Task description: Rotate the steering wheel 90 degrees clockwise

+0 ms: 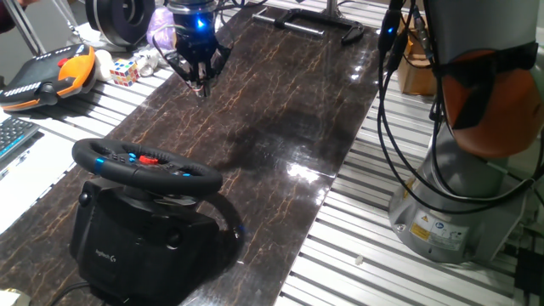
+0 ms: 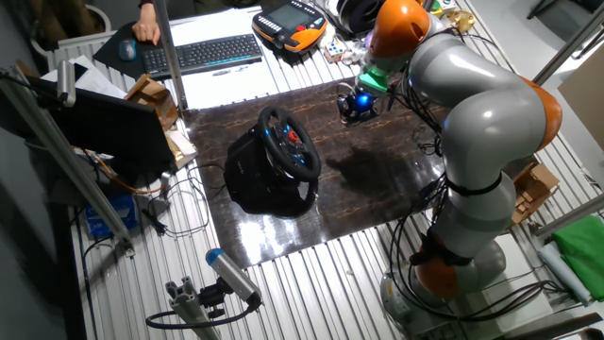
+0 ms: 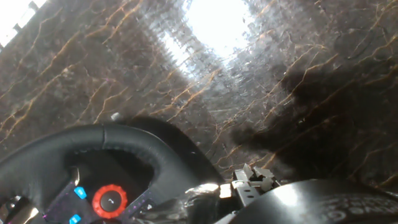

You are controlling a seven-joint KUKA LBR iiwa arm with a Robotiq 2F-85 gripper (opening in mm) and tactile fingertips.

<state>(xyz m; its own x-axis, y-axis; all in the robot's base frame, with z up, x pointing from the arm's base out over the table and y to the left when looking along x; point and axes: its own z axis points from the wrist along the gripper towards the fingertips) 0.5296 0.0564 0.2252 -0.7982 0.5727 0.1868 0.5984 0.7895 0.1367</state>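
Observation:
The steering wheel [image 1: 144, 160] is a black round wheel with a red hub button and blue lights. It sits tilted on a bulky black base [image 1: 136, 238] at the near left end of the dark marble mat [image 1: 280, 110]. It also shows in the other fixed view [image 2: 288, 142]. In the hand view its rim [image 3: 124, 140] fills the lower left. My gripper [image 1: 201, 85] hangs above the mat beyond the wheel, well apart from it, fingers together and empty. It also shows in the other fixed view [image 2: 357, 109] and at the bottom of the hand view [image 3: 252, 180].
An orange-and-black handheld controller [image 1: 47, 75] and a colour cube [image 1: 124, 71] lie left of the mat. A keyboard [image 2: 203, 54] is in front of them. A black metal frame [image 1: 314, 21] lies at the mat's far end. The arm's base [image 1: 450, 212] and cables stand at right.

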